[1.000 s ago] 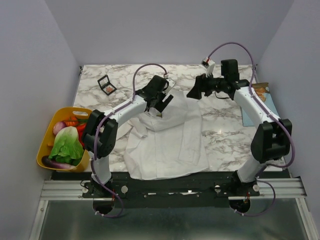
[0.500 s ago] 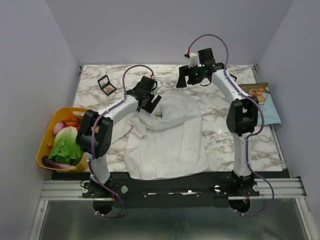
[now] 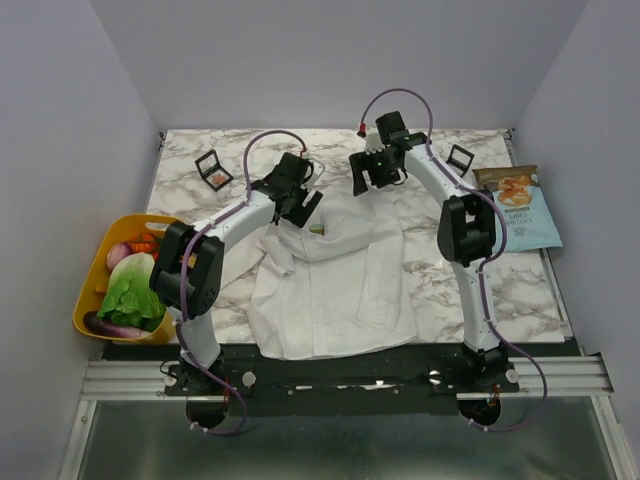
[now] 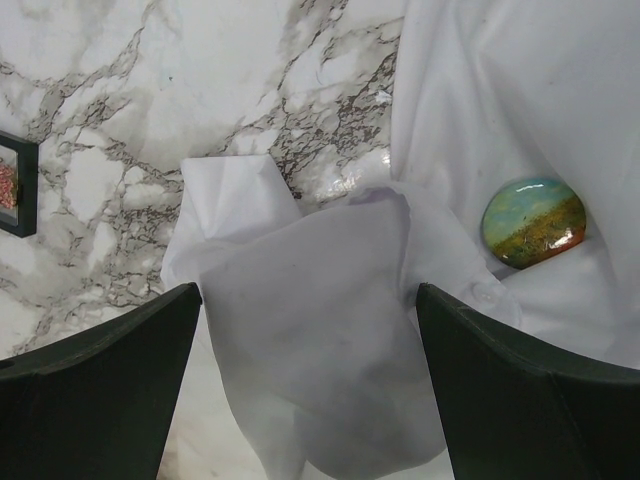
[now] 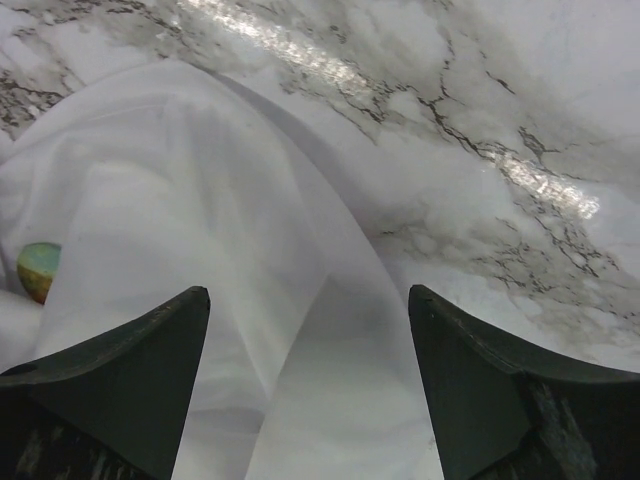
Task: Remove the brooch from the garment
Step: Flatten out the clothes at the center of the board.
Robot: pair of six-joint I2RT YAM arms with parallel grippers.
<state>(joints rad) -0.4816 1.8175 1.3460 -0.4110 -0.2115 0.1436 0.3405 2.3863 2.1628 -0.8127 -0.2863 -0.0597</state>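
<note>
Jaws apart, the left gripper [image 4: 308, 300] hovers over the garment [image 4: 330, 390], brooch [image 4: 533, 222] at its two o'clock (the right gripper [image 5: 308, 300], likewise spread, sits farther off).

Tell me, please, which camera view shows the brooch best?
The left wrist view: the brooch lies whole and large there, green and orange, on the white shirt. The right wrist view shows only its edge behind a fold of cloth. The top external view shows a tiny speck.
</note>
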